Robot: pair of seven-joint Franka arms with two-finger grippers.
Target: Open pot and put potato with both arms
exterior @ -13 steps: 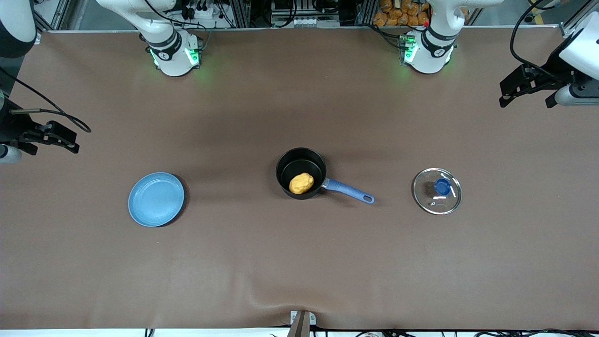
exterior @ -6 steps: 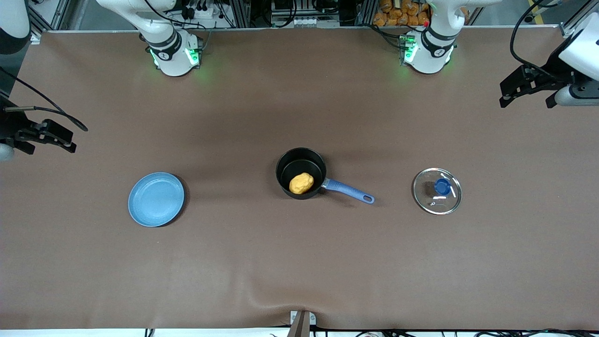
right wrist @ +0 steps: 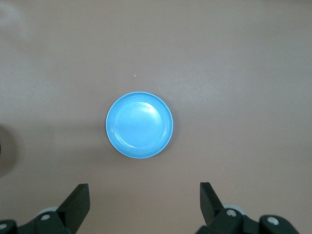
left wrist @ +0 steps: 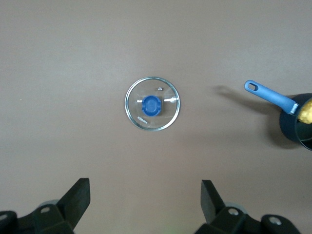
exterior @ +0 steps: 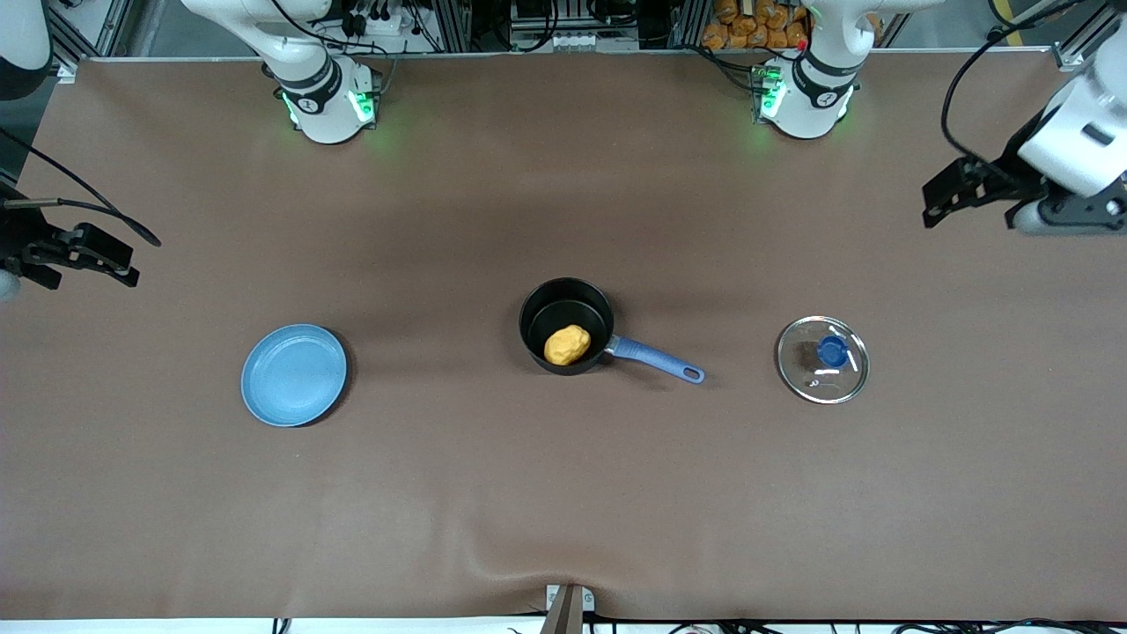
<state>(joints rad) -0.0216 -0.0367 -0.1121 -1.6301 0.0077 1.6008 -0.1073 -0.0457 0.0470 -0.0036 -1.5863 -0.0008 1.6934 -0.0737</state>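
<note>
The pot [exterior: 566, 326] stands uncovered near the middle of the bench [exterior: 563, 493], with the potato [exterior: 566, 344] lying inside it, toward the side nearer the front camera. Both hands are raised and well apart from it. The left hand [exterior: 946, 189] is up over the left arm's end of the bench; its fingers [left wrist: 78, 200] stand spread wide and hold nothing. The right hand [exterior: 84, 264] is up over the right arm's end of the bench, its fingers [right wrist: 78, 202] likewise spread and empty.

The pot's long blue handle [exterior: 659, 360] points toward the left arm's end of the bench and slants slightly toward the front camera; its tip has a hanging hole. The potato's long axis appears to run on a slight diagonal, though its lumpy outline makes this uncertain.

The glass lid [exterior: 822, 359] lies flat on the bench, blue knob [exterior: 832, 350] upward, well apart from the pot toward the left arm's end. A blue plate [exterior: 293, 375] lies bare toward the right arm's end.

The bench is covered in a plain brown mat, with a shallow ripple at its edge nearest the front camera. Past the arm bases there are aluminium frames, cables and a heap of orange items.
</note>
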